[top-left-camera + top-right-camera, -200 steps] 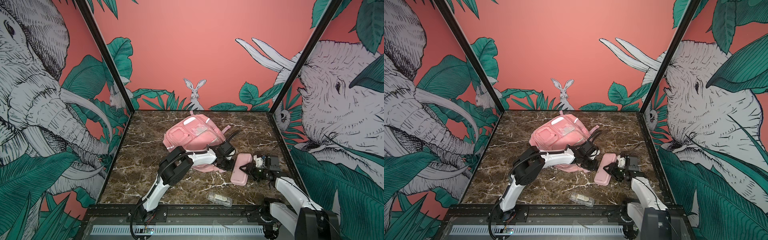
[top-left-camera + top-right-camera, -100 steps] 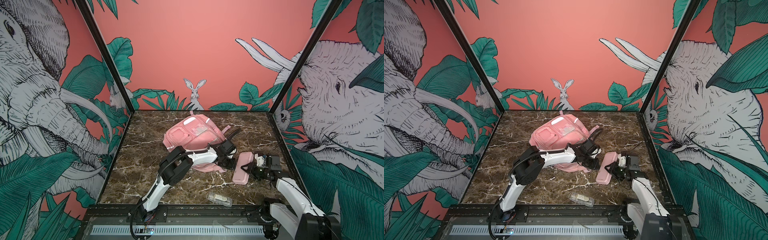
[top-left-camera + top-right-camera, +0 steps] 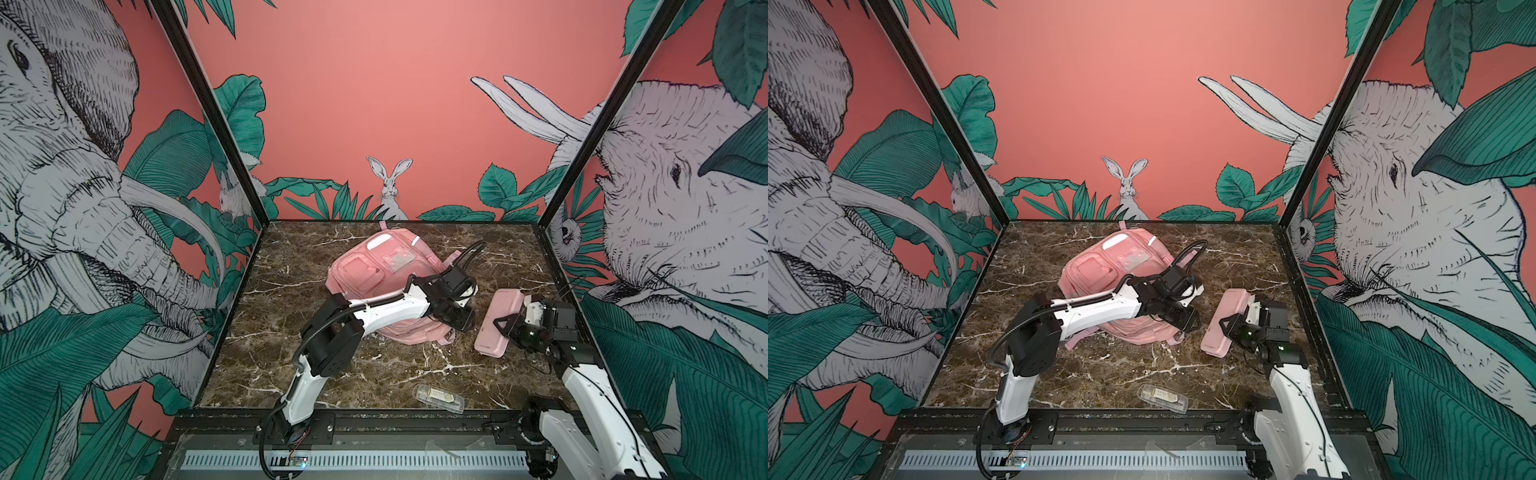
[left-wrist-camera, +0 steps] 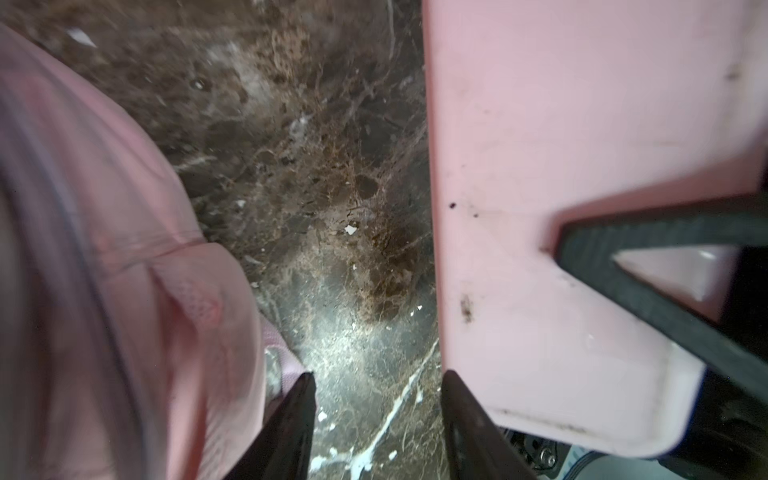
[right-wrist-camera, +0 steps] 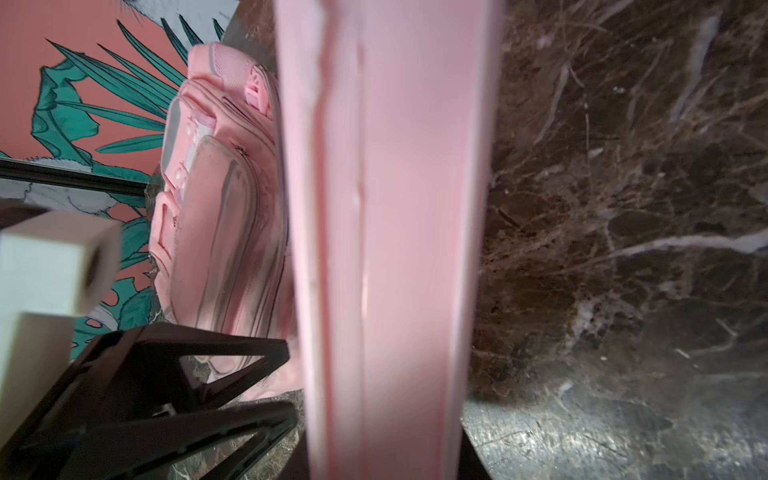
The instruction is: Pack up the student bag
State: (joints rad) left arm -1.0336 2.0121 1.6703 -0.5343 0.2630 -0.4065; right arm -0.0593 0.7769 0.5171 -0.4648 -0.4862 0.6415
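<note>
The left gripper [image 4: 379, 374] has opened, empty beside the backpack [image 3: 374, 266], while the right gripper [image 3: 498, 326] still clamps the pencil case [image 3: 503, 299].

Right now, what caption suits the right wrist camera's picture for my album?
Pink pencil case fills mid-frame, the pink student bag lying beyond it on the brown marble table.

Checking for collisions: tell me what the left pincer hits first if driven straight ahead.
Probably the marble table, in the gap between the student bag and the pink pencil case; the left pincer aims at neither, though depth is unclear.
</note>
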